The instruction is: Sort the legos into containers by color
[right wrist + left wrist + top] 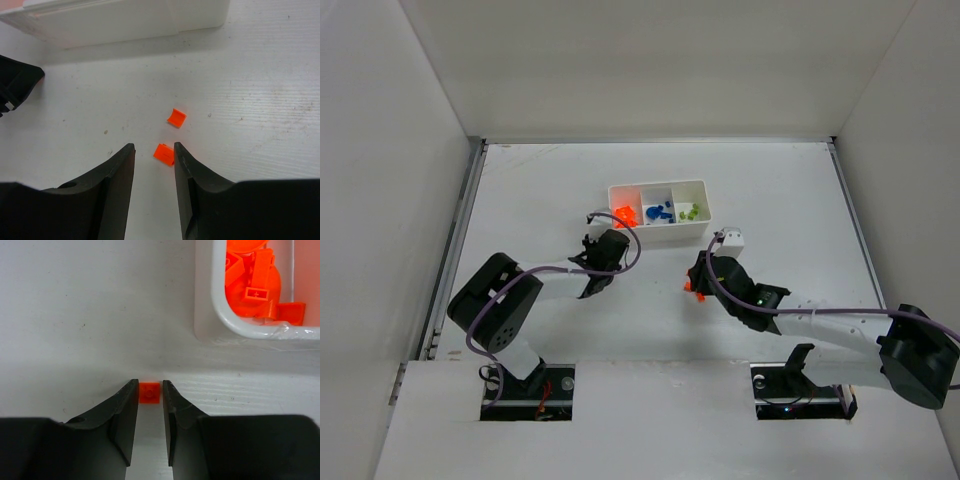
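One tiny orange brick (149, 392) sits on the bench (75, 315) just short of the tray (204, 300), nipped on its flat sides by the left jaws' tips (likely light, stiff, slick; could pop out), right jaws spread either side of another orange piece (164, 153).

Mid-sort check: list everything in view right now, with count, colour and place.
Tray: one, white, three compartments, mid-table beyond both arms.
Orange legos: several, left compartment.
Blue legos: several, middle compartment.
Yellow-green legos: a few, right compartment.
Loose brick: one, orange, on the table between the left hand's fingertips, near the tray's corner.
Near brick: one, orange, on the table at the right hand's fingertips.
Far brick: one, orange, just beyond it.
Table: one, white.
Left hand: black, fingers close beside the loose brick, grip unclear.
Right hand: black, open.
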You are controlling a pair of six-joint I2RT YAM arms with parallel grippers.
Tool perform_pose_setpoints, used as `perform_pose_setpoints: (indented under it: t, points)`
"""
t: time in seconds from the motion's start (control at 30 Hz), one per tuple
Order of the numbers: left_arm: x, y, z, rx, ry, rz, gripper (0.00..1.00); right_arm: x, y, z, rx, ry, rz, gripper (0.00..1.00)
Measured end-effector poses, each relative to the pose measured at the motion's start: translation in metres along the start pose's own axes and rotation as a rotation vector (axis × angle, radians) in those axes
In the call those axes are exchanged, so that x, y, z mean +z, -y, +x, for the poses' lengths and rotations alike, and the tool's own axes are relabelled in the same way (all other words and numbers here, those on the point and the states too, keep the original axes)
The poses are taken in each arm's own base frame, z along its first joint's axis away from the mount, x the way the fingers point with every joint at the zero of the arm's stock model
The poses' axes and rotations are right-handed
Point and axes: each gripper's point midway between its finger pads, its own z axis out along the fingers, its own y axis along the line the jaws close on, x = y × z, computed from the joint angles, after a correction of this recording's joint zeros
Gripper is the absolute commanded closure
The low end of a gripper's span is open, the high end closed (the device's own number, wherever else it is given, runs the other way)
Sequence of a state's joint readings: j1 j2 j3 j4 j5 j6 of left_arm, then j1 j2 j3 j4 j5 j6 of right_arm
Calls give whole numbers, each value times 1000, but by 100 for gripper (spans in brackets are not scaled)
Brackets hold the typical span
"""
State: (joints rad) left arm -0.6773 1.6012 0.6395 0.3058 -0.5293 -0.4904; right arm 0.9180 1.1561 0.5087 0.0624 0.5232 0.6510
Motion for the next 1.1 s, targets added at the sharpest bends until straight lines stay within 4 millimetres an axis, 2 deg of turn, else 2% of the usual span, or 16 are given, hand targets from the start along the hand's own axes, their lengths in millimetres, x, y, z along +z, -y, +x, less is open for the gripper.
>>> perform_pose_setpoints:
  t: [0.23,0.43,0.6,0.7,0.83,0.93,1.03,1.1]
  points:
    - [-3,2,3,8,2,-4,72,-1,0,-2,4,5,-4,57]
    - [-5,2,4,16,8,-17,88,-3,-1,-4,10,12,-8,57]
    - [-10,1,5,10,0,-9,90,-8,2,-4,17,21,-16,57]
    - [-27,0,2,12,-7,13,90,-11,4,-5,26,29,-22,57]
    - [-61,16,-37,-46,80,104,90,-13,7,-2,30,24,-21,57]
    - [-84,37,-82,-107,161,179,89,-13,10,3,30,15,-13,57]
    - [-91,54,-122,-156,224,221,88,-13,13,7,32,5,-5,57]
    - [-83,62,-139,-181,244,225,88,-12,15,11,33,-9,6,56]
